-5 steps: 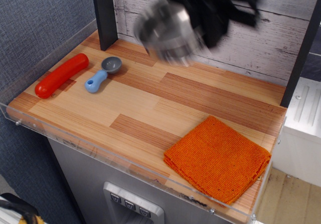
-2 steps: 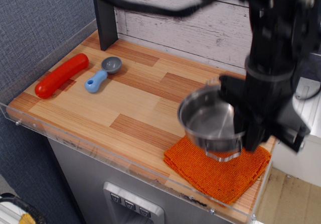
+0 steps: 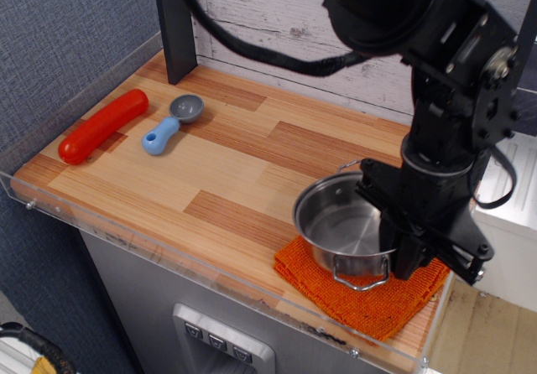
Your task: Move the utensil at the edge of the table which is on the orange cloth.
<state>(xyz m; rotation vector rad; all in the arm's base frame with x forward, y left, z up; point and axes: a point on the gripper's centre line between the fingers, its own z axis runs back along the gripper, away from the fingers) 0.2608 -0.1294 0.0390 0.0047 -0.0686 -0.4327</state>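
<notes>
The small shiny steel pot (image 3: 340, 223) sits upright on the orange knitted cloth (image 3: 369, 303) at the front right corner of the striped wooden table (image 3: 226, 164). One wire loop handle points toward the front edge, the other toward the back. My black gripper (image 3: 401, 244) comes down from above at the pot's right rim, and its jaws are closed over that rim. The arm hides the right part of the pot and part of the cloth.
A long red rounded object (image 3: 102, 125) and a grey scoop with a blue handle (image 3: 172, 122) lie at the table's left. A dark post (image 3: 174, 22) stands at the back left. A clear acrylic rim (image 3: 168, 252) runs along the front edge.
The gripper carried the pot from high at the back down and to the right. The pot now rests on the orange cloth, which lay bare a second ago.
</notes>
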